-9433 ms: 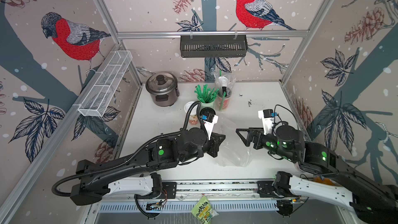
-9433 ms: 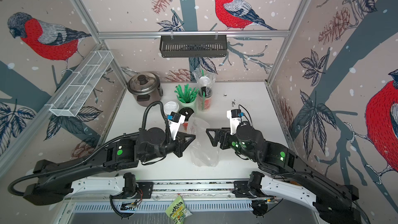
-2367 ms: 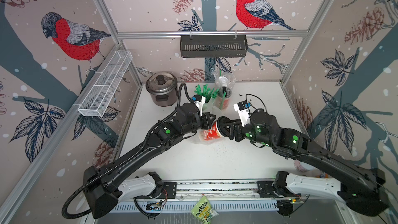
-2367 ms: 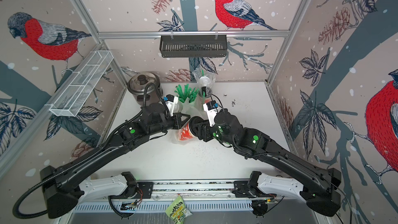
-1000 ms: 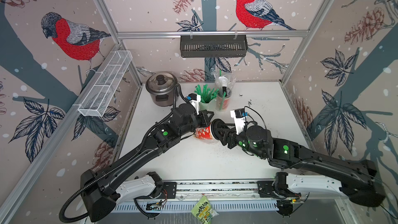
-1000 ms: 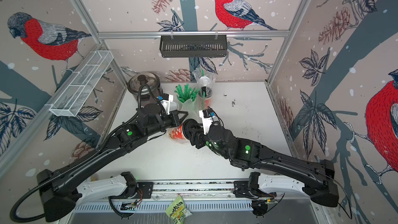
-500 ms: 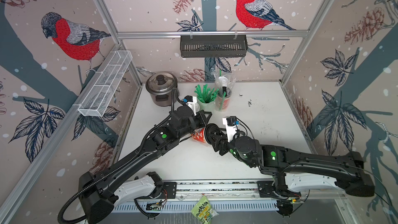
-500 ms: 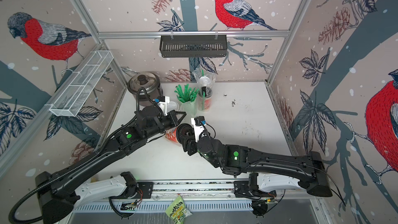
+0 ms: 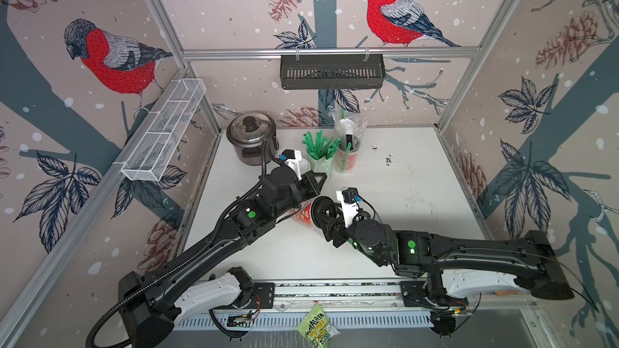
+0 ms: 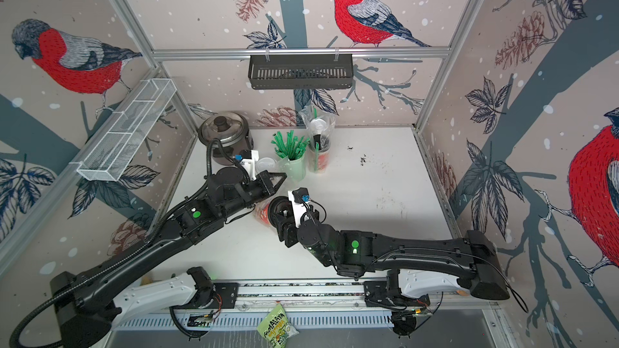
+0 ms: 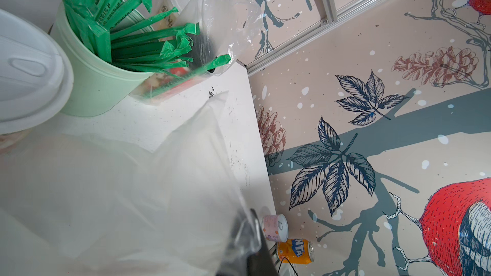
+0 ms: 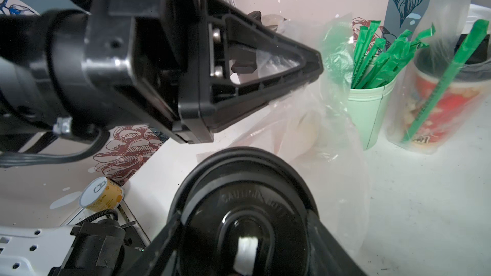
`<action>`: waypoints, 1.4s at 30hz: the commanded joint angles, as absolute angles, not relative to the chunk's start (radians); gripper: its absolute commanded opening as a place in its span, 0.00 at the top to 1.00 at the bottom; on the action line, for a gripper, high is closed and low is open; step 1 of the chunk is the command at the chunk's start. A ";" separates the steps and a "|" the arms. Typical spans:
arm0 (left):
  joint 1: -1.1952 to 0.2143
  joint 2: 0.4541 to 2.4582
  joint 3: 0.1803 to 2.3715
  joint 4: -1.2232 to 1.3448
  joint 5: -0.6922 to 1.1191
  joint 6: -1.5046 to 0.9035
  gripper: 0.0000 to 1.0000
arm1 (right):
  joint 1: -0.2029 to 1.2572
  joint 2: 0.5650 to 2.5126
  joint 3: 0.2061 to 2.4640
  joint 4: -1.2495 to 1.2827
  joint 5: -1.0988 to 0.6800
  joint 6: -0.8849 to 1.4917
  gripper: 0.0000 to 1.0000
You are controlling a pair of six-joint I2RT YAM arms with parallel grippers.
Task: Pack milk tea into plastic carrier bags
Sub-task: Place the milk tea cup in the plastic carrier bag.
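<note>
two grippers meet over the table [image 9: 402, 175]. the left gripper [image 9: 322, 178] is clenched on a clear bag [image 11: 119, 181], just near of the straw cup [image 9: 321, 164]. the right gripper [image 9: 326, 210] grasps a red cup [image 9: 301, 213] at its black lid [image 12: 244, 203], tilted leftward beside the bag; whether inside it, i cannot tell.

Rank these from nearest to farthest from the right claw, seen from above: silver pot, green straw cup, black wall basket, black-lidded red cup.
1. Black-lidded red cup, held in the right gripper itself.
2. Green straw cup, just behind it, toward the back wall.
3. Silver pot, at the table's back left corner.
4. Black wall basket, hanging high on the back wall.
</note>
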State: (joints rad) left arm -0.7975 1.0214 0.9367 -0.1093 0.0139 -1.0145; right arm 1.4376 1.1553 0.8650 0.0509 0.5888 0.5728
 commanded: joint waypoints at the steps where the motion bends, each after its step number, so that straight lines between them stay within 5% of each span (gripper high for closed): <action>1: -0.796 1.011 0.936 -0.057 -0.015 -1.032 1.00 | 1.450 1.158 0.851 0.122 0.629 0.546 0.48; 21: -0.797 0.956 0.876 0.007 -0.043 -1.159 1.00 | 1.490 1.175 0.780 0.257 0.661 0.531 0.49; 35: -0.797 0.901 0.866 0.006 -0.048 -1.190 1.00 | 1.485 1.291 0.865 0.103 0.642 0.552 0.49; 42: -0.796 0.850 0.843 -0.021 -0.084 -1.181 1.00 | 1.485 1.268 0.952 -0.172 0.595 0.551 0.48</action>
